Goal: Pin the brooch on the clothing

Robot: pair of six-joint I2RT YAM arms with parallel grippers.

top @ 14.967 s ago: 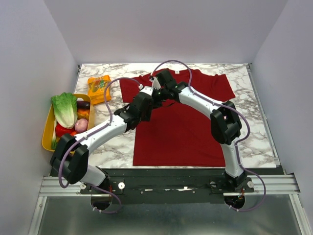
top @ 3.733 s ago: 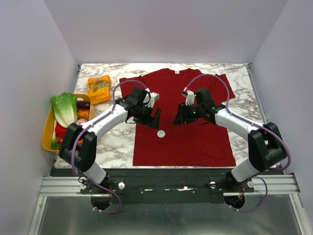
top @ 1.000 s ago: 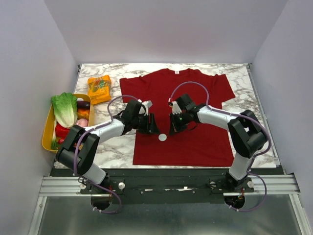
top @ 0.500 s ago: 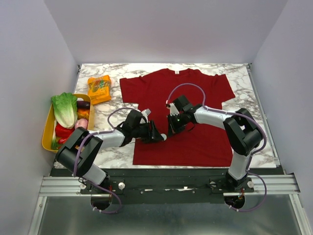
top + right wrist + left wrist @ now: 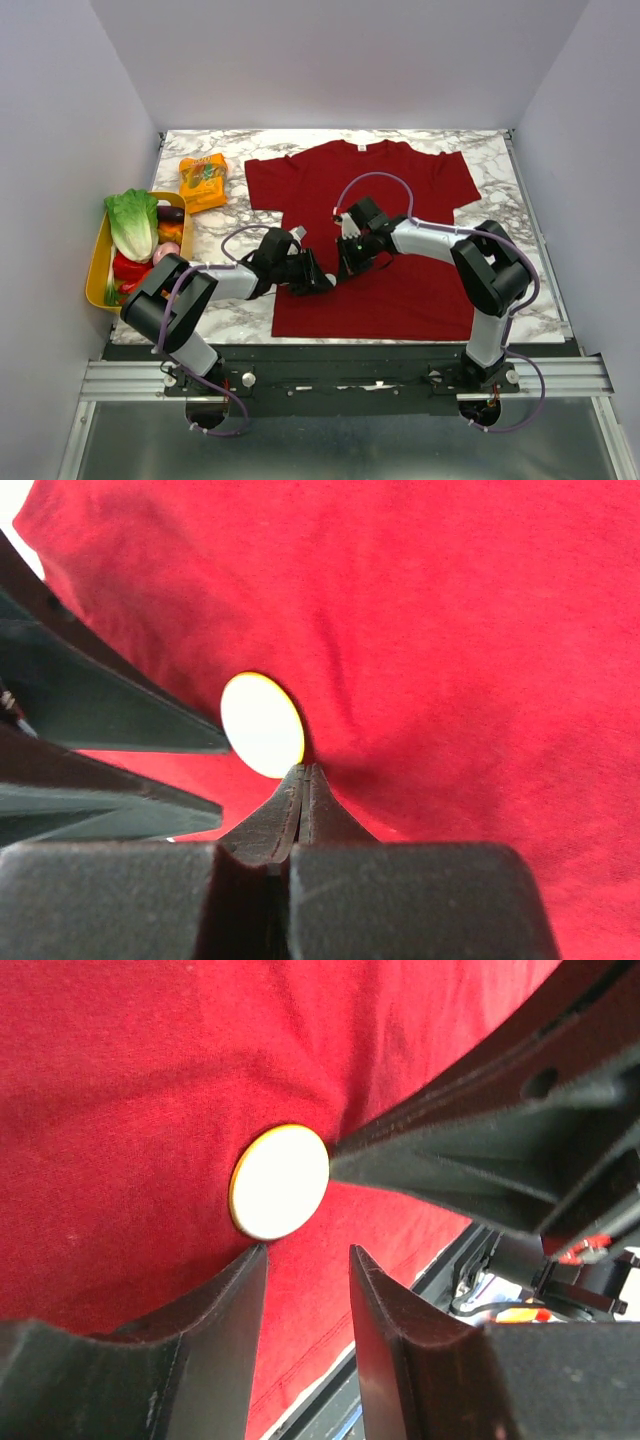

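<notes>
Round brooch lies pale side up on red T-shirt.

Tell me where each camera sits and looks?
Top: above and behind, looking down at the T-shirt; left arm and right arm show.
Left wrist: on the left arm, close over the brooch; open left fingers at the bottom.
Right wrist: on the right arm, facing the brooch; shut right fingers at the bottom.
Shared: both wrist views show the brooch.

A white, grey-veined marble table fills the centre; plain pale walls enclose it at 9, 12 and 3 o'clock; an aluminium rail crosses at 6 o'clock.
</notes>
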